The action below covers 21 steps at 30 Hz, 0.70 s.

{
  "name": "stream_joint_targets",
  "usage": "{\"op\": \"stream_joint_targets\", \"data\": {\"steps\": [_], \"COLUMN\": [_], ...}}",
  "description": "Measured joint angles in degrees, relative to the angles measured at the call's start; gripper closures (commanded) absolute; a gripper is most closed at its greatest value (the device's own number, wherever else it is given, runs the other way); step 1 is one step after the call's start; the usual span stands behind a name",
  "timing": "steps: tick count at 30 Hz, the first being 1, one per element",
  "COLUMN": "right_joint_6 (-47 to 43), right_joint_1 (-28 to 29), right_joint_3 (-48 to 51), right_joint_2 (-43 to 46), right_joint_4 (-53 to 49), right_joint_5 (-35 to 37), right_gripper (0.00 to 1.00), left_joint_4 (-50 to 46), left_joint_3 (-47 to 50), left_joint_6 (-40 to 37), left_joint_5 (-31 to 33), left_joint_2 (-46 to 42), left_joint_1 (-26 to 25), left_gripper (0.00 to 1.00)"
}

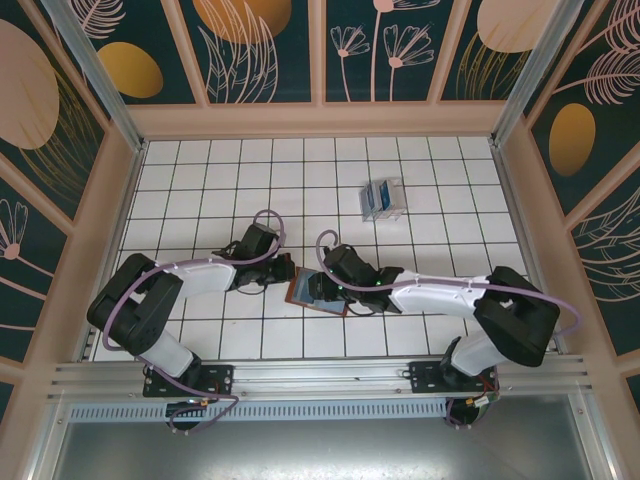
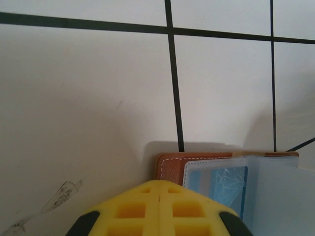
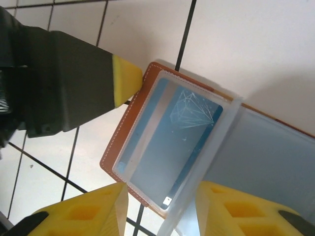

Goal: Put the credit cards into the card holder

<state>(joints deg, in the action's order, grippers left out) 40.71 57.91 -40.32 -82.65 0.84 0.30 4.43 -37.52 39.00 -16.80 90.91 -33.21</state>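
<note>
Credit cards show in two places. One blue credit card sits inside a clear sleeve of the card holder, its pale line drawing facing up. More blue cards stand in a clear box farther back, right of the middle of the table and well apart from both arms.

The card holder lies open and flat on the white tiles, close to the near edge of the table and about midway between its left and right edges. From the left wrist its brown stitched corner pokes out just past the yellow fingers, with the sleeved card beside it.

The left gripper is clenched with nothing between its fingers. In the left wrist view the two yellow pads meet in one seam. In the right wrist view the yellow tip of the left gripper touches the holder's left brown edge near a corner.

The right gripper hovers over the holder from the right side. Its jaws stand apart, closing, with a gap between them. One yellow finger sits over the holder's near brown corner. The other finger is over the clear leaf on the right. The raised fold of the clear sleeve runs up into the gap; whether either finger touches it I cannot tell.
</note>
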Motion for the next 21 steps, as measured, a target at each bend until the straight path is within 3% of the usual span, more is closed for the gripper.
{"op": "stream_joint_targets", "data": {"steps": [6,21], "right_joint_6": [-1.0,-3.0], "right_joint_1": [-0.3,-0.5], "right_joint_3": [0.3,1.3], "right_joint_2": [0.8,0.8], "right_joint_4": [0.0,0.9], "right_joint_5": [0.7,1.8], "right_gripper": [0.74,0.8], "left_joint_4": [0.0,-0.2], "left_joint_3": [0.0,0.0], "left_joint_6": [-0.2,-0.6], "left_joint_5": [-1.1,-2.5], "left_joint_2": [0.5,1.2], "left_joint_1": [0.0,0.0], "left_gripper": [1.0,1.0]}}
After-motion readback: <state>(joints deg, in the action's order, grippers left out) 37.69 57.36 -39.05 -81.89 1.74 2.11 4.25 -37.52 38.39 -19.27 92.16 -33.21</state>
